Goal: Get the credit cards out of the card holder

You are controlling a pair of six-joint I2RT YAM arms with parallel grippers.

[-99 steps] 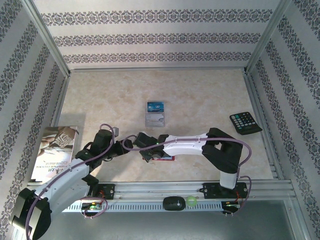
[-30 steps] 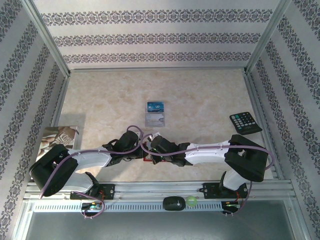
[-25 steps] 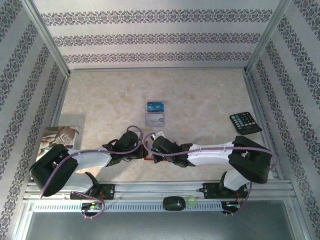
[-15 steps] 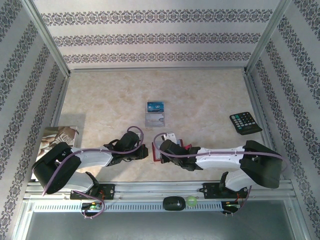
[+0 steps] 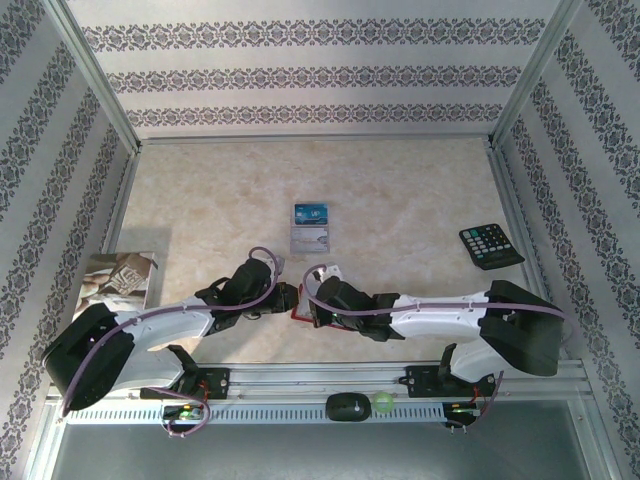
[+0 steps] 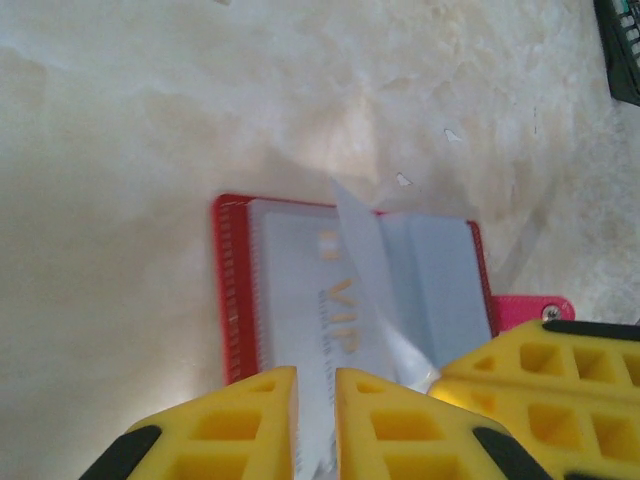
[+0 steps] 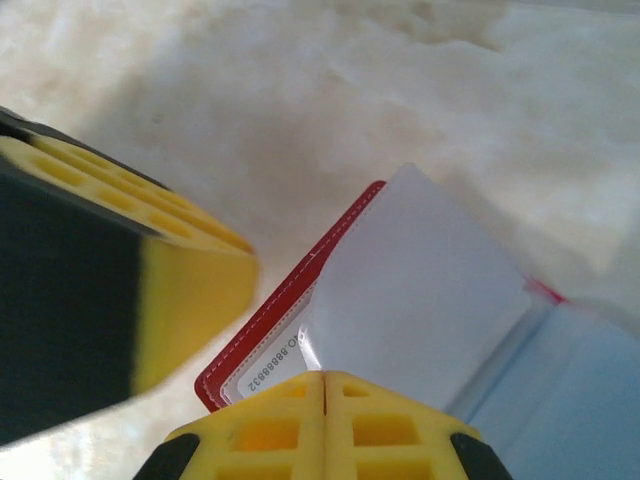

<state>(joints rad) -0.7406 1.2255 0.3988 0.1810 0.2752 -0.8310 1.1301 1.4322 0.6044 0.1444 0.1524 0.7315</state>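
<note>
Close to the near edge of the table (image 5: 420,190), about midway along it, the two arms meet over the open red wallet (image 6: 232,300). The right gripper (image 7: 323,385) is closed tight on a clear sleeve (image 7: 420,290) and lifts that leaf off the wallet. The left gripper (image 6: 316,380) sits at the wallet's left side with its jaws a sliver apart. The pale edge of the VIP card (image 6: 300,290) runs into that gap, but it cannot be told whether the card is pinched. That card lies inside the wallet, under plastic.

Half a second earlier the wrists were already close together at the wallet. Now they are still close together there. This looks like a fresh try at the remaining card, with one gripper parting the sleeves and the other reaching for the edge.

A booklet (image 5: 115,300) lies by the left edge. Farther out, at the middle of the table, the silver card (image 5: 310,240) and the blue card (image 5: 311,213) lie touching, where they were seconds ago. Those two are already out. A calculator (image 5: 490,246) rests near the right edge.
</note>
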